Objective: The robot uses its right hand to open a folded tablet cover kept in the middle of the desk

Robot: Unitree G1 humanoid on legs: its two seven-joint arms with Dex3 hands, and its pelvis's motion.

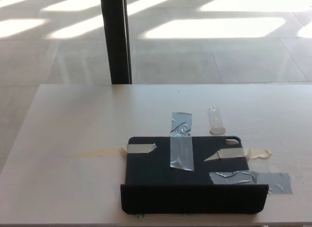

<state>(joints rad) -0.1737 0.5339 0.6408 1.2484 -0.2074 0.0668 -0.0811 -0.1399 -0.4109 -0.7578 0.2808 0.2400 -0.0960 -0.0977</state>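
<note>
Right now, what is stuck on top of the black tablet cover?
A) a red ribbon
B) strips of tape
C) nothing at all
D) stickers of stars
B: the black tablet cover has a grey tape strip running down over its far edge and beige tape pieces at its sides, fixing it to the desk. No robot hand shows.

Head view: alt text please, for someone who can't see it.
A black tablet cover lies near the front edge of a pale desk, held down by grey tape strips and beige tape strips; its near flap stands up. Neither robot hand is in view. Beyond the desk, a dark post stands on a sunlit tiled floor.
</note>
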